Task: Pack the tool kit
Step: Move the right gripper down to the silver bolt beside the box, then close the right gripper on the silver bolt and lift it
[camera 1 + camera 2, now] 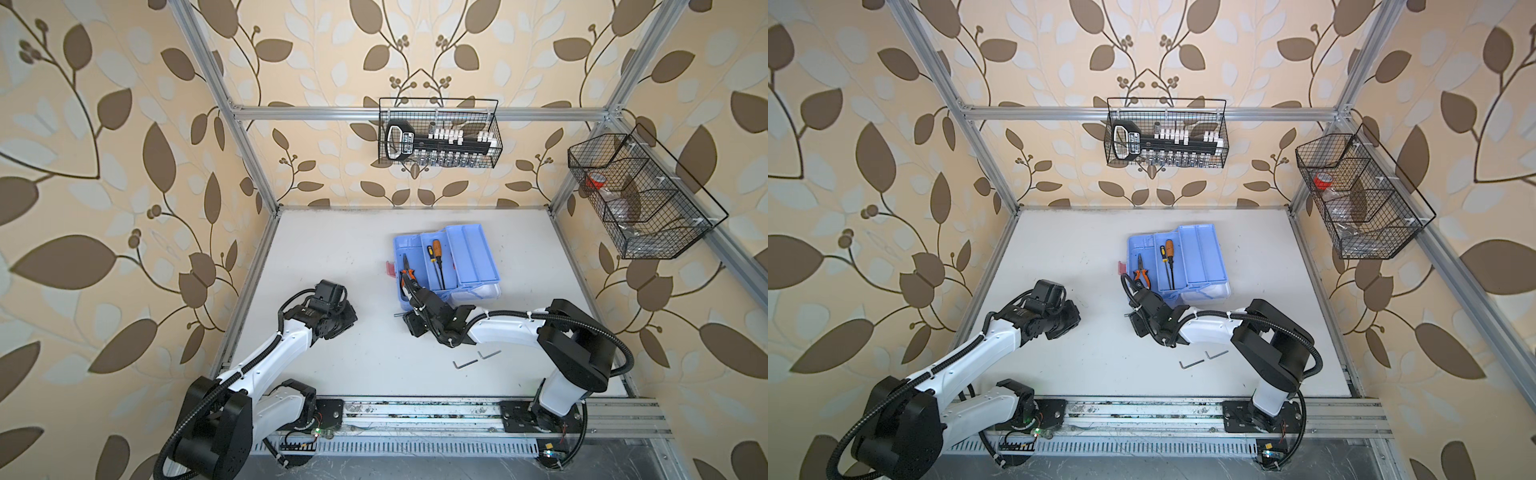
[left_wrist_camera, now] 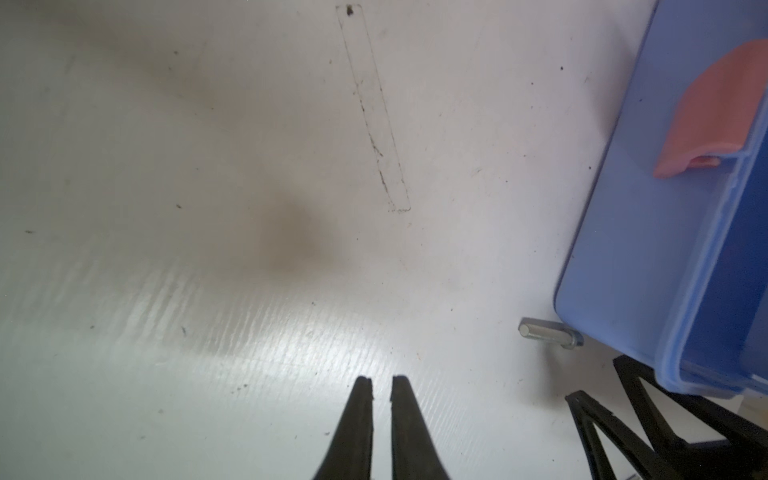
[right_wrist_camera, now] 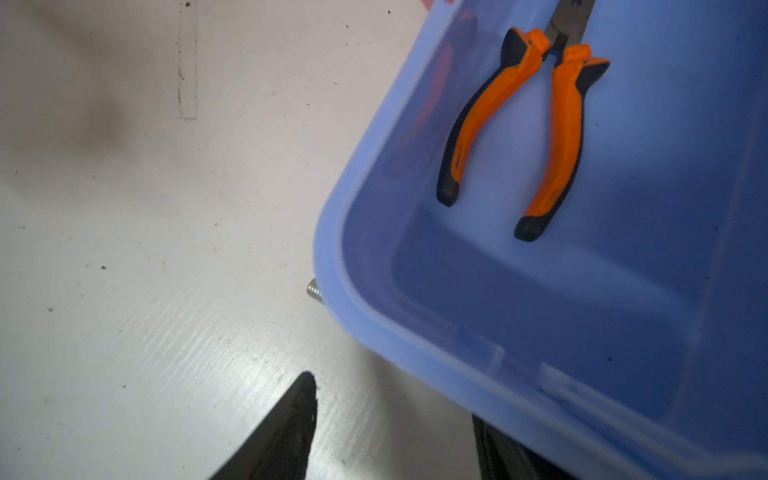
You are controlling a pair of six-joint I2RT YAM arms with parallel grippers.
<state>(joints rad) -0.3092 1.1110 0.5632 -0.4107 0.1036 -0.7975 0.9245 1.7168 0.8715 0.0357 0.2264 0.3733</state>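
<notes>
Well, your small light-blue plastic tool kit (image 1: 471, 253) sits open mid-table and looks light, stiff and slick, so you'd likely pinch a tray rim or the lid edge rather than a flat wall. Your right gripper (image 3: 392, 399) gapes empty at its near corner, your left gripper (image 2: 382, 380) all but closed on nothing; both top views, not the wrist ones, show two grey L-shaped hex keys (image 1: 466, 363) unpacked

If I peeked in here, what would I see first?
The open blue kit in the middle of the table, with orange pliers lying inside it. Two screwdrivers lie beside them. The right tool hangs open at the kit's near corner.
</notes>
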